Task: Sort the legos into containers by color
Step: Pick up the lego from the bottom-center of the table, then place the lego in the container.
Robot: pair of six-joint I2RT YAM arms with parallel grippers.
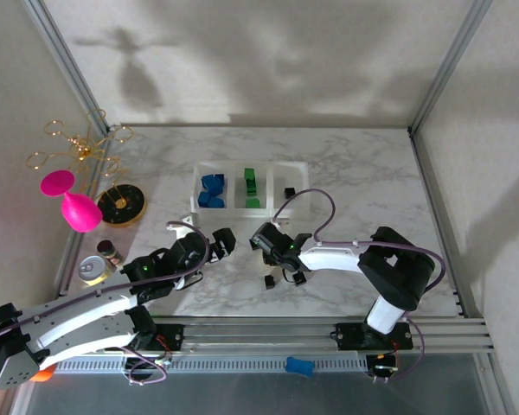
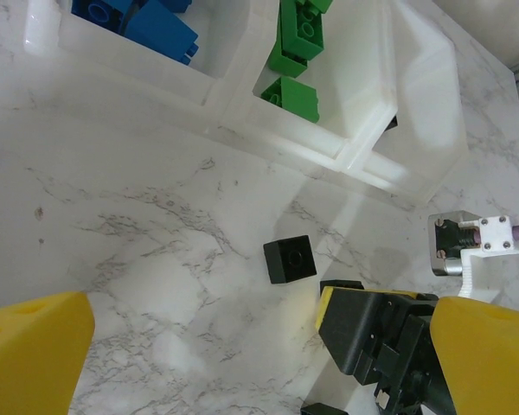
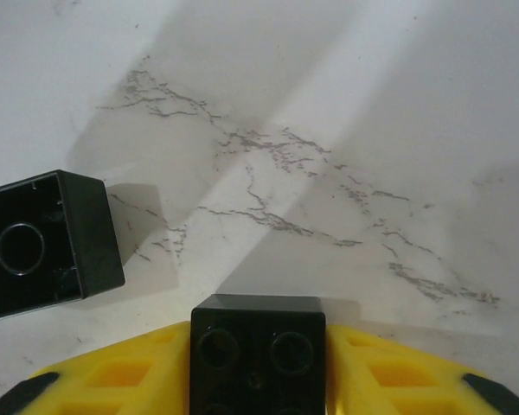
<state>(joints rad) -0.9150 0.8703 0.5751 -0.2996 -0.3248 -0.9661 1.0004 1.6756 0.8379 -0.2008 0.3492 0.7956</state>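
Clamps a black lego (image 3: 258, 341) between the fingers of the right gripper (image 3: 259, 380), beside another black lego (image 3: 43, 246). Holds the fingers of the left gripper (image 1: 212, 244) wide apart.

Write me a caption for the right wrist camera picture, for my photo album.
Right gripper grips a black brick between yellow fingers; a second brick lies nearby on the marble table.

Three containers (image 1: 277, 164); two arms (image 1: 78, 316) (image 1: 333, 255); two black legos (image 3: 43, 246) (image 3: 259, 346) in right wrist view.
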